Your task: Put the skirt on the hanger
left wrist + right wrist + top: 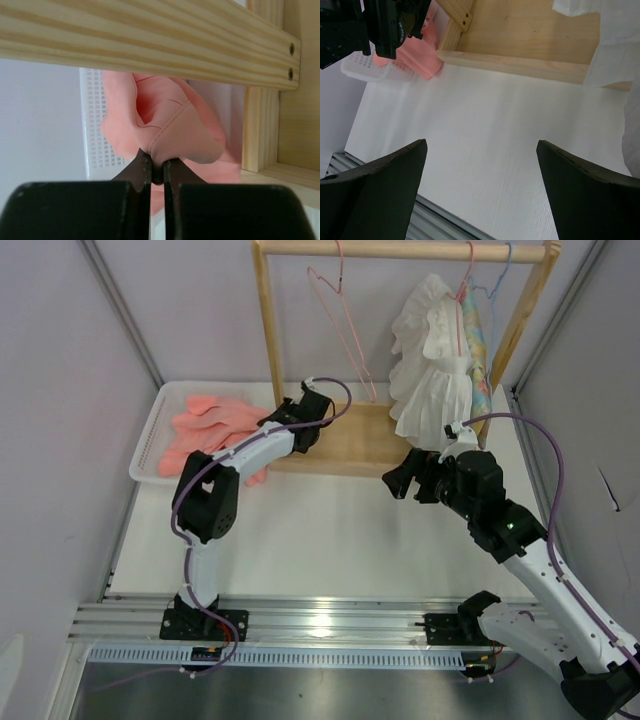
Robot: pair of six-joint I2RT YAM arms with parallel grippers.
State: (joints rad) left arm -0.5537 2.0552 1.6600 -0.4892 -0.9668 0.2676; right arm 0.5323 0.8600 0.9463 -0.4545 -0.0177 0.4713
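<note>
Okay, my left gripper pinches a fold of the salmon skirt lying in the white basket beside the rack; right gripper gapes wide; pink hanger hangs on the rail.

Salmon-pink skirt; pink hanger; white basket

Bright, even light; faint soft shadows; glare on aluminium rail; left tool dark, slightly blurred.

White arms, blk joints, purple cables, blk pincers
</note>
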